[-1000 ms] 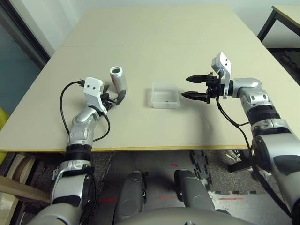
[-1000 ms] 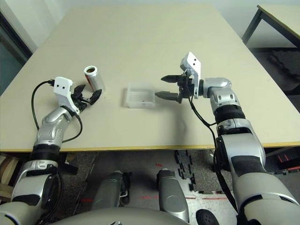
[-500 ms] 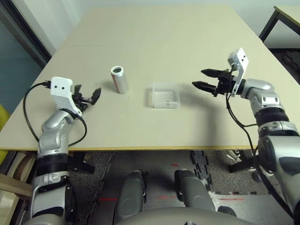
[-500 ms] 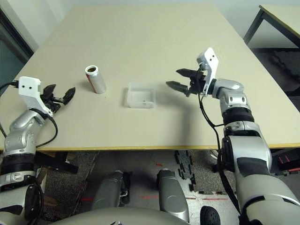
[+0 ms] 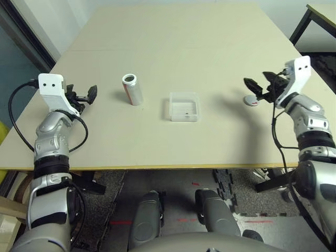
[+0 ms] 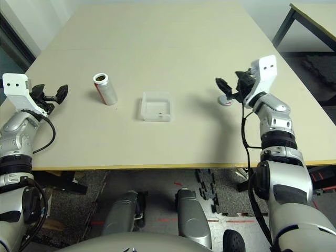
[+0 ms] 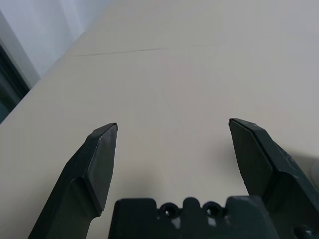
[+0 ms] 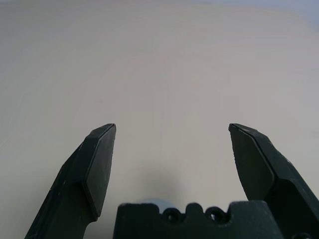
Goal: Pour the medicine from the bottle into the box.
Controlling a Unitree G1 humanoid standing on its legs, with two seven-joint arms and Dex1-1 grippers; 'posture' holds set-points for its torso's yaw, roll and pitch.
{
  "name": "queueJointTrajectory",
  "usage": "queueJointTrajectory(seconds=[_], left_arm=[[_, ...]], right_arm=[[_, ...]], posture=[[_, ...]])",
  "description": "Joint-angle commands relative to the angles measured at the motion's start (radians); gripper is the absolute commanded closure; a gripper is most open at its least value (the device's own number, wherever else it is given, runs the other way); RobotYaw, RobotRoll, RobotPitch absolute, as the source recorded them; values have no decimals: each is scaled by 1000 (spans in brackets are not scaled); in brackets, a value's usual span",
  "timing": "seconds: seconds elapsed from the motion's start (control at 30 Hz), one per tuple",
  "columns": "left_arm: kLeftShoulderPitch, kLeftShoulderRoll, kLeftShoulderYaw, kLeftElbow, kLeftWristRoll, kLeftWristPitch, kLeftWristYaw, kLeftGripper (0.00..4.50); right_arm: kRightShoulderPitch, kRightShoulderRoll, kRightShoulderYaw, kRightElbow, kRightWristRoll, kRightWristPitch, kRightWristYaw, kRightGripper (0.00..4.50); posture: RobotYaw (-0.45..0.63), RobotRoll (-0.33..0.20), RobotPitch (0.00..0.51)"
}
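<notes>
The silver-grey bottle (image 5: 133,89) with its red-and-white label stands upright on the table, mouth open, left of centre. To its right lies the clear shallow box (image 5: 184,106), with a tiny dark speck of medicine (image 5: 185,112) on its floor. My left gripper (image 5: 86,95) hovers open and empty near the table's left edge, well apart from the bottle. My right gripper (image 5: 260,84) is open and empty at the far right, above a flat grey cap (image 5: 251,100). Both wrist views show wide-spread fingers (image 7: 102,154) (image 8: 99,157) over bare tabletop.
The beige table (image 5: 173,47) stretches bare behind the bottle and box. Another table's dark leg (image 5: 300,23) shows at the back right. The table's front edge (image 5: 157,167) runs just before my body.
Both arms have swung outward: the left gripper away from the bottle toward the left edge, the right gripper away from the box to the far right. The grey cap has come into view.
</notes>
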Motion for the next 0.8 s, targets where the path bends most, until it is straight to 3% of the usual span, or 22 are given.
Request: queueJointTrajectory(seconds=[0.03,0.3,0.8], left_arm=[[-26,20,-6,61,14,-27,7,18],[-79,27,-15,154,28,-67,6,18],[-143,54,-29,280,34,-134,5,18]], right_arm=[[30,-25,-42,-5,11,-44,-60,0],[74,-44,-106,9,45,-64,-110,0],[49,-50,-109,66,56,-81,-91,0]], posture=[[-188,0,139],[-212,0,141],[-194,0,122]])
